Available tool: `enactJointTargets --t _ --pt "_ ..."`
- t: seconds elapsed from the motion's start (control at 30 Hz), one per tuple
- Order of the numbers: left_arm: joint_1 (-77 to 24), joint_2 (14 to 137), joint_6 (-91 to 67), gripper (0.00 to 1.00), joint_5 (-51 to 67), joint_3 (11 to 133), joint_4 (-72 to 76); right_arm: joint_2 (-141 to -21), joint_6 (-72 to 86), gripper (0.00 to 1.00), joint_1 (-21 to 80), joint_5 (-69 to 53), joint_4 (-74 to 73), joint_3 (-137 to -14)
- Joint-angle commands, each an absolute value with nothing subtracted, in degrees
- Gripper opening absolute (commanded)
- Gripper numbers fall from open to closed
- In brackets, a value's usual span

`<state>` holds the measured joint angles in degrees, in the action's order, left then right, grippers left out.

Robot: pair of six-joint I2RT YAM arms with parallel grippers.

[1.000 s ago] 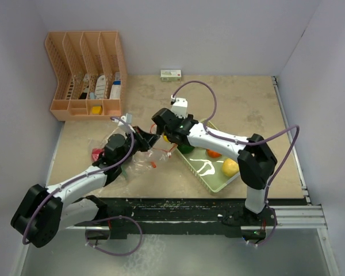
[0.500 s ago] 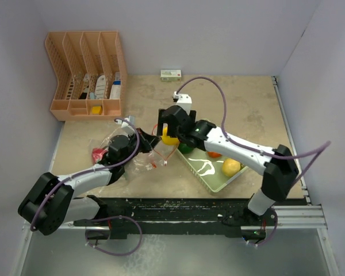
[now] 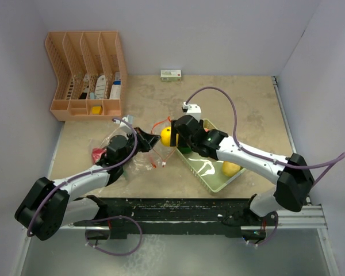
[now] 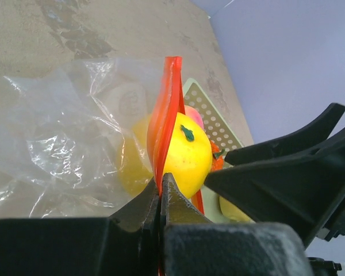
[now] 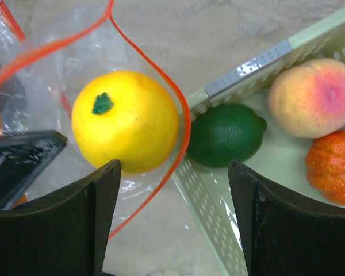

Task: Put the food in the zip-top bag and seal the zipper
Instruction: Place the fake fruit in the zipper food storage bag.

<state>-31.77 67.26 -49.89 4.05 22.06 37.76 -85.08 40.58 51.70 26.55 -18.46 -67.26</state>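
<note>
The zip-top bag (image 3: pixel 132 160) lies crinkled at centre-left, and a red piece of food (image 3: pixel 98 153) shows at its left end. My left gripper (image 3: pixel 145 137) is shut on the orange-red zipper strip (image 4: pixel 168 109) and holds the mouth up. A yellow fruit (image 3: pixel 167 135) sits in the open mouth, ringed by the strip (image 5: pixel 181 115). My right gripper (image 5: pixel 173 172) is open and empty just above that fruit (image 5: pixel 125 121). In the tray (image 5: pixel 210 198) lie a green lime (image 5: pixel 224 133), a peach (image 5: pixel 310 98) and an orange fruit (image 5: pixel 333 167).
The pale green tray (image 3: pixel 210 175) sits right of the bag with another yellow fruit (image 3: pixel 230 168) at its near end. An orange file organizer (image 3: pixel 86 75) stands at the back left and a small box (image 3: pixel 171 74) at the back wall.
My right arm has swung right and drawn back. The yellow fruit it carried now sits free in the bag's mouth, with the right jaws open. My left gripper still holds the strip.
</note>
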Motion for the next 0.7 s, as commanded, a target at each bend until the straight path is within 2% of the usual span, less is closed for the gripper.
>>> enactJointTargets --t 0.0,0.2,0.67 --pt "-31.7 66.3 -48.8 0.0 4.3 24.8 39.3 -81.6 40.0 0.76 50.9 25.3 -15.5 -64.1" --pt "-31.7 66.1 -48.8 0.0 4.4 25.0 39.1 -78.0 39.2 0.71 49.7 13.7 -3.6 -56.6" --pt "-32.0 66.5 -48.5 0.0 4.3 26.7 38.7 -82.0 42.3 0.64 49.7 10.4 -3.0 -55.6"
